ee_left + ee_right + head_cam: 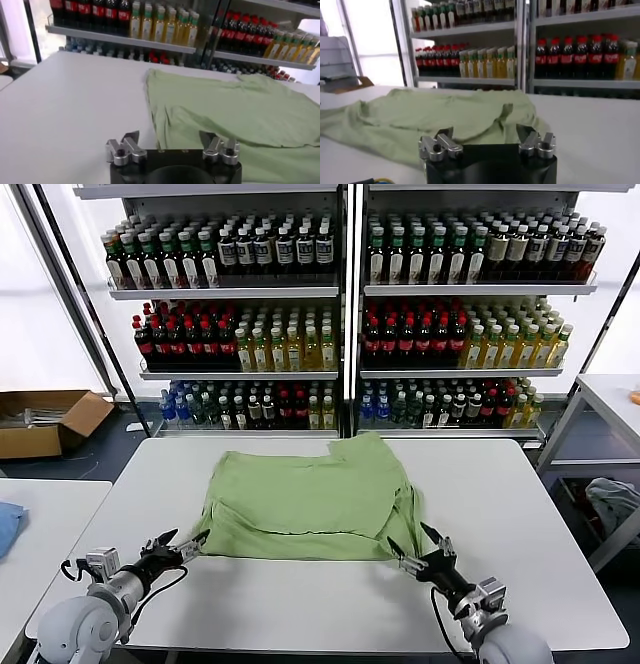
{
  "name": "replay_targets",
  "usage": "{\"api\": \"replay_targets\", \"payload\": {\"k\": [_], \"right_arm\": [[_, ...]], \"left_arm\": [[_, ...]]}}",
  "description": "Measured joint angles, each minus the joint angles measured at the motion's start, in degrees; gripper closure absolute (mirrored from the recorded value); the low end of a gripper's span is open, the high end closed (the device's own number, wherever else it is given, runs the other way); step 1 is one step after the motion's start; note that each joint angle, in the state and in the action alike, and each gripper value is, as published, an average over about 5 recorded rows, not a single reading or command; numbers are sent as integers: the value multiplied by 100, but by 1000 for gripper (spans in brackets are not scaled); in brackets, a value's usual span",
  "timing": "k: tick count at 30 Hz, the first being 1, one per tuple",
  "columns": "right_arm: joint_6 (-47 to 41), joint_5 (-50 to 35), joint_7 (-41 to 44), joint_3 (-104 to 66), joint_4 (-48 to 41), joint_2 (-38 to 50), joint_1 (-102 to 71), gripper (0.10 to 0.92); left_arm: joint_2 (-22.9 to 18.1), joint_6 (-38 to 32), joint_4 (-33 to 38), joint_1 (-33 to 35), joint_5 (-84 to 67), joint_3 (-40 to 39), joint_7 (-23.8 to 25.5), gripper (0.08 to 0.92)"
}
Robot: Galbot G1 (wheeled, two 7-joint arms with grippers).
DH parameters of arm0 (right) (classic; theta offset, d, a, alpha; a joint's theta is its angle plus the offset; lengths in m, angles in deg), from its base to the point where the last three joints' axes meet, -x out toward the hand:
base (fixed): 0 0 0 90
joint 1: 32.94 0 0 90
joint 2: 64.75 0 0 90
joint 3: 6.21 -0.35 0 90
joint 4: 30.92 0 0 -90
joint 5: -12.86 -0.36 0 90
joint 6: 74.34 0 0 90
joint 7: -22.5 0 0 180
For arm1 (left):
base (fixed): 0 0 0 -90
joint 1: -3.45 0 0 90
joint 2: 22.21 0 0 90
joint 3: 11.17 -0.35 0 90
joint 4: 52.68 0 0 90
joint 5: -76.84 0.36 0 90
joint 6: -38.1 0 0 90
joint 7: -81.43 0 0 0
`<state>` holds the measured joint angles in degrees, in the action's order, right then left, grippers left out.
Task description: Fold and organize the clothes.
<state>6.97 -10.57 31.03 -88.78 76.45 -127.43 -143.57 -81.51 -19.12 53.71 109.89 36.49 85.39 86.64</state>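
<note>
The light green T-shirt (310,504) lay spread, plain side up, in the middle of the white table (520,514), its collar end toward the right and one long side toward the robot. One fold looked already made: the side nearer the right arm was doubled over, leaving a ridge and a loose flap there, and the cloth sat rumpled, not flat.

At the shirt's near-left corner the left gripper (180,546) hung with its fingers spread apart, touching nothing that I could see; in its wrist view the hem lay just beyond the fingertips. At the near-right corner the right gripper (425,552) was likewise splayed wide and empty, the bunched edge of the shirt just ahead of it.

From where I stood, the trouble seemed to lie in that rumpled right side. If the right fingers closed there they might have pinched only the top layer, or several at once, and the fold would have come out crooked. The left corner lay thin and flat on the table, easy to miss or push along. Uneven lifts by the two arms could have dragged the shirt askew.
</note>
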Motion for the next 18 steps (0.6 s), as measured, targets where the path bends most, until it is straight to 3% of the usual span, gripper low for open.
{"api": "replay_targets", "payload": {"k": [5, 18], "right_arm": [[-118, -18, -105, 26, 58, -41, -93, 362], [-310, -277, -274, -5, 60, -33, -174, 735]], "left_arm": [[-26, -11, -137, -43, 7, -67, -11, 200], [-19, -92, -288, -4, -9, -89, 29, 563]]}}
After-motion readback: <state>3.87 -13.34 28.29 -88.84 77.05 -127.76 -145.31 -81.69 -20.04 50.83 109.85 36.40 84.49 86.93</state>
